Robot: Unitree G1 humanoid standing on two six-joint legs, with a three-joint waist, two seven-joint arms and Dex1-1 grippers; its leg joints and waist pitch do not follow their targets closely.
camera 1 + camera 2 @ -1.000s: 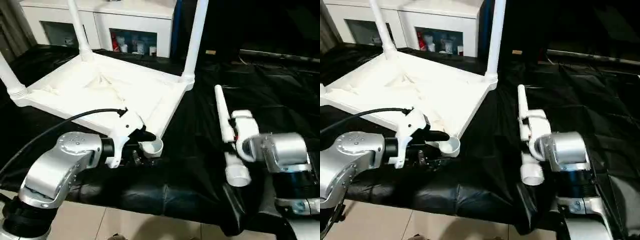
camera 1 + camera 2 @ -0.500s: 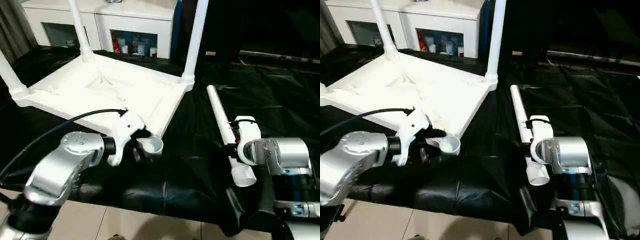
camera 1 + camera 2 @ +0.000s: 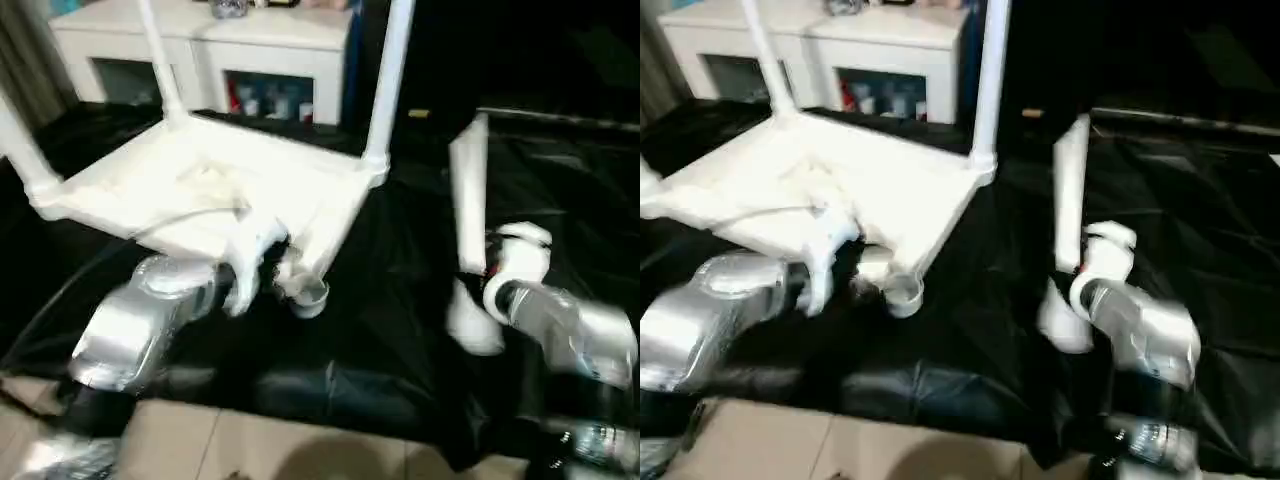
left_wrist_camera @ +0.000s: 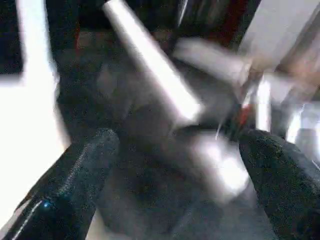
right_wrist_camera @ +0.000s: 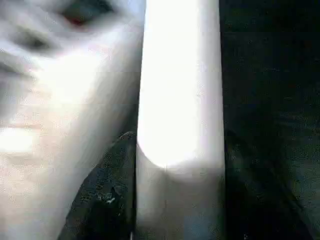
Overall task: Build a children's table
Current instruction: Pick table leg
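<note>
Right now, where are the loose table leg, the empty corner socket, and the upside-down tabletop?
Loose leg (image 3: 466, 190): left eye view, on its upper shaft.
Empty corner socket (image 3: 308, 296): left eye view, on its round rim.
Tabletop (image 3: 790, 190): right eye view, on its upturned underside.

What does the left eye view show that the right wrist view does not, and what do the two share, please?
Left eye view alone: three legs standing in the table top's corner sockets, the empty near socket, the left gripper beside it, and the white cabinet behind.

Right wrist view alone: the right gripper's two black fingers pressed against either side of the tube.

Both: the upturned table top, and the fourth leg held by the right gripper, lifted off the cloth.
</note>
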